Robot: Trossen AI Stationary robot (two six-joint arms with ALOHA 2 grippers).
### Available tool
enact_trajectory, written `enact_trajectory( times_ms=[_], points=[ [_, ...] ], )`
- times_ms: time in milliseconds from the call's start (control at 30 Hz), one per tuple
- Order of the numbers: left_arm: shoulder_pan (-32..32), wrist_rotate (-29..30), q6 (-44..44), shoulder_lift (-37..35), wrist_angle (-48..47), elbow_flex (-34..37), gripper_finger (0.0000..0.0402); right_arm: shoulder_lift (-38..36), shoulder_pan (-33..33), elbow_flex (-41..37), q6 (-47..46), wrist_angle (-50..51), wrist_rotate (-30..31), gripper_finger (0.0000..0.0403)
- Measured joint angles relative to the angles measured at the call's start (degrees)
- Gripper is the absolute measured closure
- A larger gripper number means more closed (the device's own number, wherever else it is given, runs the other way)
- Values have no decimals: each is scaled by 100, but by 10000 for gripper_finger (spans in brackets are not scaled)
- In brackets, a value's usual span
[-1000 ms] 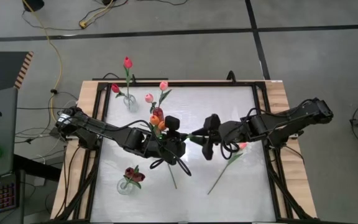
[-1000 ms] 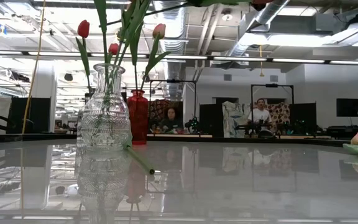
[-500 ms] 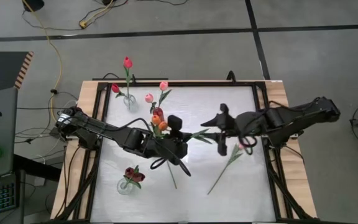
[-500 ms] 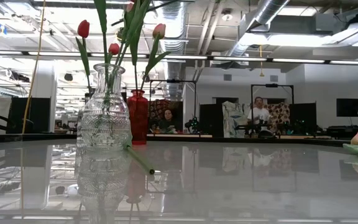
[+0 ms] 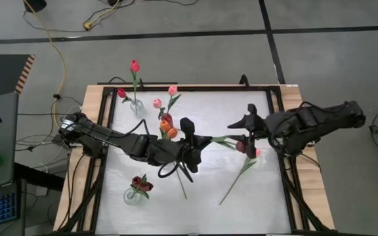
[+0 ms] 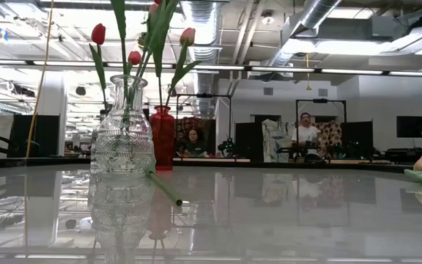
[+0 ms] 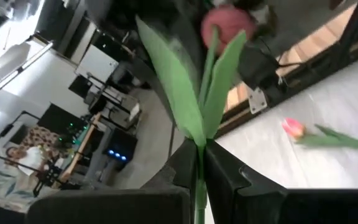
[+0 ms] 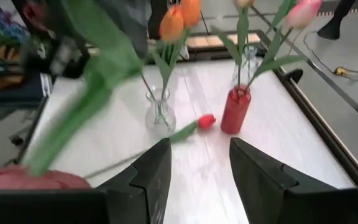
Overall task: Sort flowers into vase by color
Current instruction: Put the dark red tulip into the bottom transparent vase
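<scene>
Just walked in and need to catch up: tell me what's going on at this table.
Two robot arms are sorting artificial tulips into vases by colour. The left gripper is shut on the stem of a red tulip at mid-table; the right gripper is open beside its bud. Orange tulips stand in a clear vase, pink ones in a red vase; one pink tulip lies loose on the table.

left pincer (image 5: 190, 139) mid-table, gripping tulip stem (image 5: 223, 139) | right pincer (image 5: 243, 133) open, by its red head
</scene>
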State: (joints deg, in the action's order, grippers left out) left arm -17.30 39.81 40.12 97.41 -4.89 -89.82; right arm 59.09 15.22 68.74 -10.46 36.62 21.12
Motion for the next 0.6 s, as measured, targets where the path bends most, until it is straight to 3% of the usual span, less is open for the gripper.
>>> enact_trajectory(
  times_ms=[267, 600],
  points=[
    [-33, -77, 29, -189, 252, -9, 393, 12, 0, -372, -4, 89, 577, 213],
    [-44, -211, 19, -595, 484, -9, 394, 87, -9, -373, -15, 398, 664, 214]
  ],
)
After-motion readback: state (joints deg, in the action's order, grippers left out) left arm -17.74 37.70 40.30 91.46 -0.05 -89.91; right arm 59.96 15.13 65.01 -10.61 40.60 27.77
